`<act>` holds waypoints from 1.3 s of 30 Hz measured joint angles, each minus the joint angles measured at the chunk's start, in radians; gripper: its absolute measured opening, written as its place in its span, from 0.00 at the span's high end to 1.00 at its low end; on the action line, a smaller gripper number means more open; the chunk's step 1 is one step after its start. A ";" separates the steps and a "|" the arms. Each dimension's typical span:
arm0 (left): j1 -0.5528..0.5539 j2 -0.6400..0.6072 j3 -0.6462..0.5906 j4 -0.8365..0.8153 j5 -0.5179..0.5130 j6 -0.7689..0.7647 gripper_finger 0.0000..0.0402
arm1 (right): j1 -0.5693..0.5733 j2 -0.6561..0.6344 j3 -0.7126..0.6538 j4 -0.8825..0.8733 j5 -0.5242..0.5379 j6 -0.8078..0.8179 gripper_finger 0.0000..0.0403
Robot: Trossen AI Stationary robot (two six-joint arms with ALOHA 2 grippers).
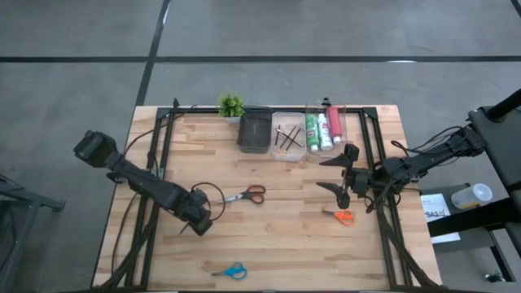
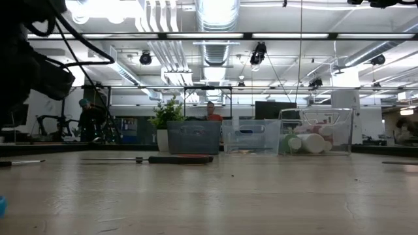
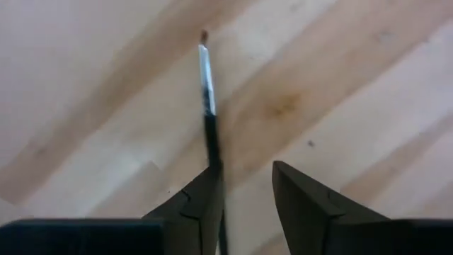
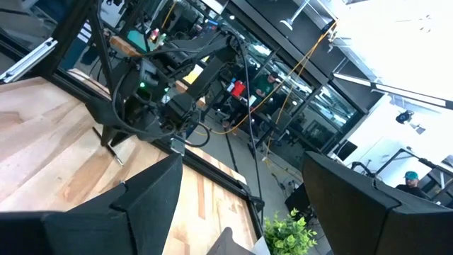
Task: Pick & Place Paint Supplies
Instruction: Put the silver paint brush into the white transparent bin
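We see the left gripper low over the wooden table, fingers parted, a thin dark brush beside one finger. The right gripper hovers spread above the orange-handled scissors.

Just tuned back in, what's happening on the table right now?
The left gripper sits low over the wooden table, jaws parted, with a thin dark paintbrush alongside one finger. The right gripper hangs open near the small orange-handled scissors. Red-handled scissors and blue-handled scissors lie loose. At the back, a clear bin holds paint tubes and another holds brushes.
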 joint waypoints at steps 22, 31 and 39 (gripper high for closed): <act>-0.247 0.000 0.018 -0.053 -0.006 -0.339 0.67 | 0.000 0.000 0.000 0.000 0.000 -0.005 0.29; -0.247 0.000 0.014 -0.064 -0.039 -0.351 0.67 | 0.000 0.000 0.000 0.000 0.000 -0.002 0.29; -0.247 0.000 0.014 -0.049 -0.040 -0.364 0.67 | 0.000 0.000 0.000 0.000 0.000 0.000 0.29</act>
